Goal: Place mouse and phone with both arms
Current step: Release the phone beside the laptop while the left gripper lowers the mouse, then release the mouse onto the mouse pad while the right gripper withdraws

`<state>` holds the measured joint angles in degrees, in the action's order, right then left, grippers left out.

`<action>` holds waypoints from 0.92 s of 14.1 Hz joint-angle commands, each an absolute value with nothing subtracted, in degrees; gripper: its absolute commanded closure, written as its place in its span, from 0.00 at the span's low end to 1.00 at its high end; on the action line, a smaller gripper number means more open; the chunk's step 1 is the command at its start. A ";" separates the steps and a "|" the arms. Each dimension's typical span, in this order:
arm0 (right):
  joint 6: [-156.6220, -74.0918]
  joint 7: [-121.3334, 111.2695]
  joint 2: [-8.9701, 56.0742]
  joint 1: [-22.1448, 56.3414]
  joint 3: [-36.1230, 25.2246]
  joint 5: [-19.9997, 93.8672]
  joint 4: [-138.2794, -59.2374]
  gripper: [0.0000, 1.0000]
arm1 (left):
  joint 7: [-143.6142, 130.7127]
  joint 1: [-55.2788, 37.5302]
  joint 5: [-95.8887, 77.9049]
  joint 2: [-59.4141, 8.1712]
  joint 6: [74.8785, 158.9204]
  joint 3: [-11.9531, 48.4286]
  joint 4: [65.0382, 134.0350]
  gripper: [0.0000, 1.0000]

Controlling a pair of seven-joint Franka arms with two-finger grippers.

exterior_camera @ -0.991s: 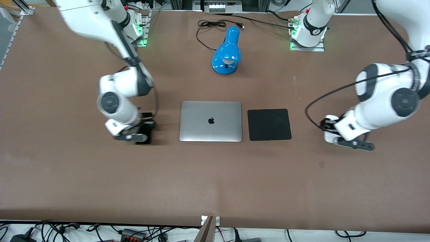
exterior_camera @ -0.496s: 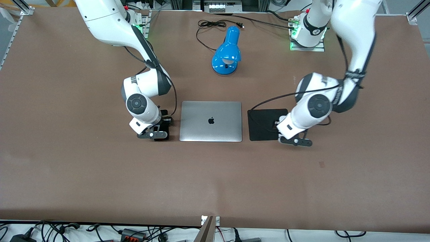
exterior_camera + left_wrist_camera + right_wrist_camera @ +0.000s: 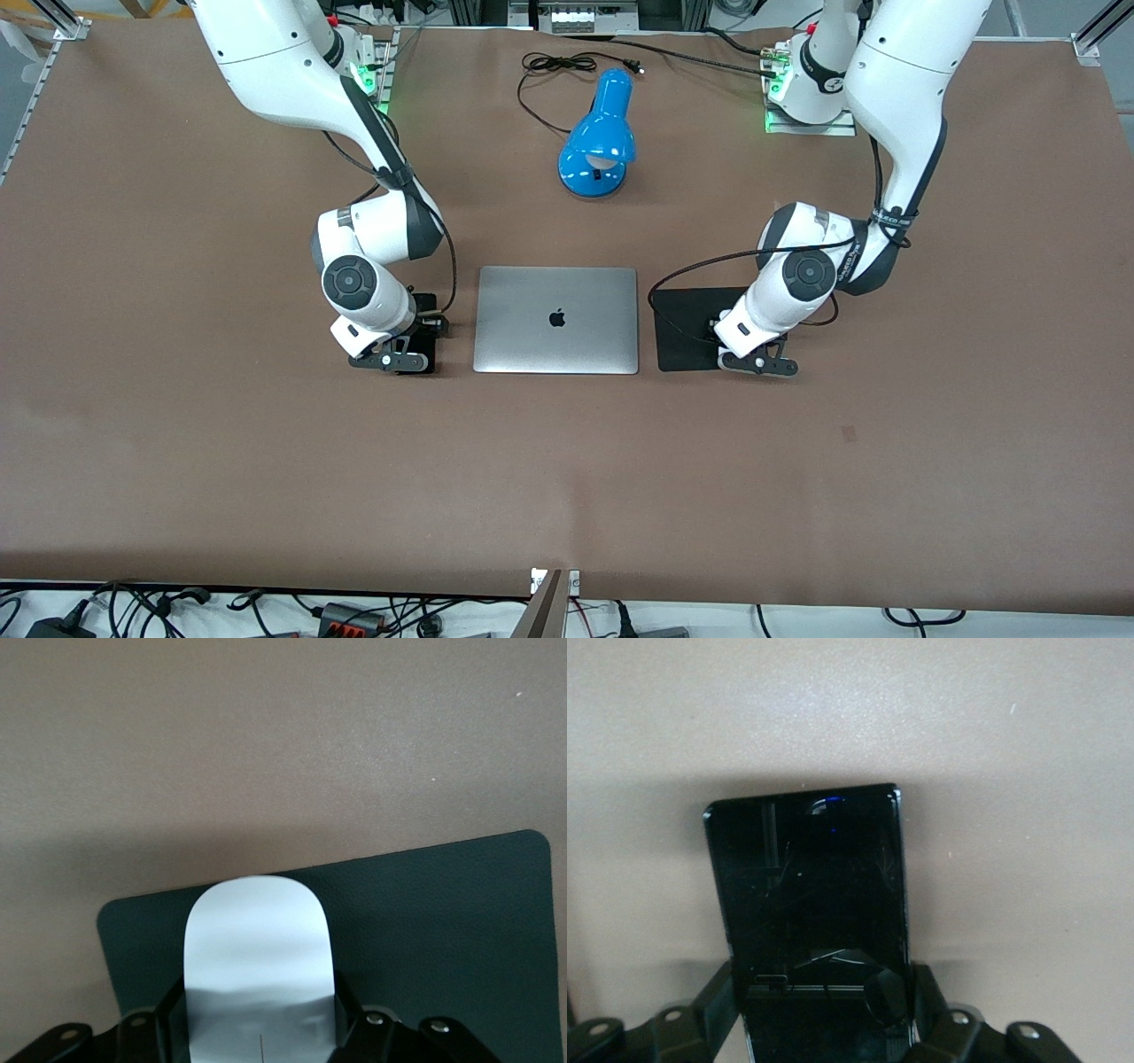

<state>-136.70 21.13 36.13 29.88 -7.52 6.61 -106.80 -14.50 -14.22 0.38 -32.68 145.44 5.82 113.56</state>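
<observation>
My left gripper [image 3: 728,335] is low over the black mat [image 3: 687,323], at the mat's edge toward the left arm's end. It hides the mouse in the front view. In the left wrist view my left gripper [image 3: 260,1032] is shut on the white mouse [image 3: 257,948], which hangs over the mat [image 3: 425,930]. My right gripper [image 3: 416,332] is low beside the laptop, toward the right arm's end, with the black phone [image 3: 427,356] under it. In the right wrist view my right gripper [image 3: 824,1014] is shut on the phone [image 3: 808,895], close over the brown table.
A closed silver laptop [image 3: 556,319] lies between the two grippers. A blue desk lamp [image 3: 598,142] with a black cable [image 3: 554,64] stands farther from the front camera. The brown table top [image 3: 567,478] spreads wide nearer to the front camera.
Both arms have swung inward toward the laptop. The left gripper came from off the mat to over its edge. The right gripper moved in beside the laptop.
</observation>
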 commanded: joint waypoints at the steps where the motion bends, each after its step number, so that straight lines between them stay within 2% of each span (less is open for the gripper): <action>1: -136.41 21.97 36.13 29.09 -7.21 7.29 -103.55 0.00 | -15.73 -15.03 0.18 -32.17 146.51 5.27 114.08 0.67; 3: -134.48 30.01 31.84 29.18 -8.08 6.42 -100.30 0.00 | -17.39 -15.99 0.18 -32.08 146.51 5.27 114.08 0.67; 5: -132.38 32.08 28.06 29.27 -12.81 6.07 -95.65 0.00 | -17.84 -16.26 0.18 -32.25 146.51 5.27 114.08 0.66; 6: -128.45 32.34 26.91 28.48 -14.22 6.76 -93.19 0.00 | -17.84 -16.43 0.18 -32.34 146.51 5.27 114.08 0.61; 8: -120.02 32.69 25.93 25.77 -17.04 7.99 -87.31 0.00 | -17.84 -16.44 0.18 -32.69 146.51 5.36 114.08 0.21; 9: -115.19 32.52 25.67 23.49 -18.01 8.87 -83.88 0.00 | -17.84 -16.35 0.26 -32.61 146.51 5.36 114.08 0.08; 10: -110.79 32.52 25.40 20.42 -18.10 10.97 -80.19 0.00 | -17.75 -16.35 0.18 -32.17 146.51 5.36 114.00 0.00; 12: -103.05 32.69 23.91 18.90 -18.19 10.72 -73.94 0.00 | -17.49 -16.44 0.26 -30.25 145.82 5.27 113.73 0.00; 13: -97.87 32.70 22.08 18.64 -18.63 10.11 -73.22 0.00 | -17.66 -16.35 0.26 -28.67 145.38 5.27 113.73 0.00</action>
<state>-105.86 31.45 23.23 18.90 -18.65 9.89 -77.61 -17.31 -15.85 0.38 -32.31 146.28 5.80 113.20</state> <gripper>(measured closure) 0.000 0.000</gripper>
